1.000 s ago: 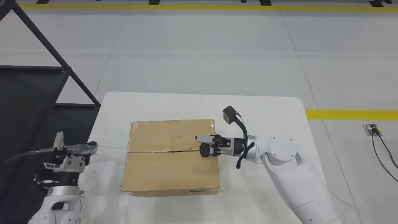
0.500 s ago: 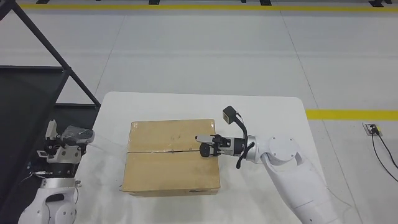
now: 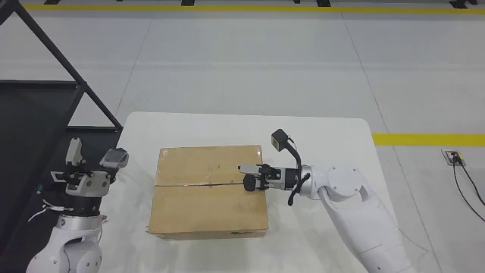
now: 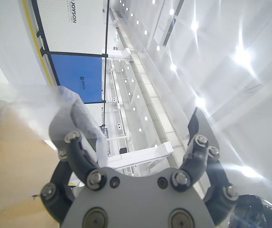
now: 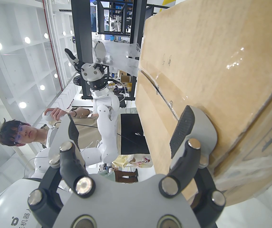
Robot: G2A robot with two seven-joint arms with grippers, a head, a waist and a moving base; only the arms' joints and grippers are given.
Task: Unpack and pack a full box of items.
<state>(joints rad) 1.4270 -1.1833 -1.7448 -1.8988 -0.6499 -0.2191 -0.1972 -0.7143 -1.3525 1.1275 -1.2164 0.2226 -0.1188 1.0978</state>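
Box sits shut in the centre of the top view, mid white table. Its flaps meet at a seam running across the lid. The lid is not yet open and the contents are hidden, so I'd put unpacking at its very start.

Right pincer is at the right edge of the box, at the seam's end. It is spread wide and pinches nothing. In its wrist view one finger lies with its back against the lid beside the seam, and the other stands off in the air. It looks placed there to brace the box or to get at the flap edge; I can't say which.

Left pincer is in the lower left of the frame, off the box's left side by the table edge, pointing upward. It is also spread and not clamped on anything. A strip of clear tape clings around one of its fingers and stretches back to the box's left end. My read is that the tape is coming off the seam and is stuck to the finger rather than gripped. That would explain the raised pose, held away from the box.

Risk guess: the tape may refuse to let go of the finger, or tug the box leftward. Next the tape needs freeing, then the flaps lifting.
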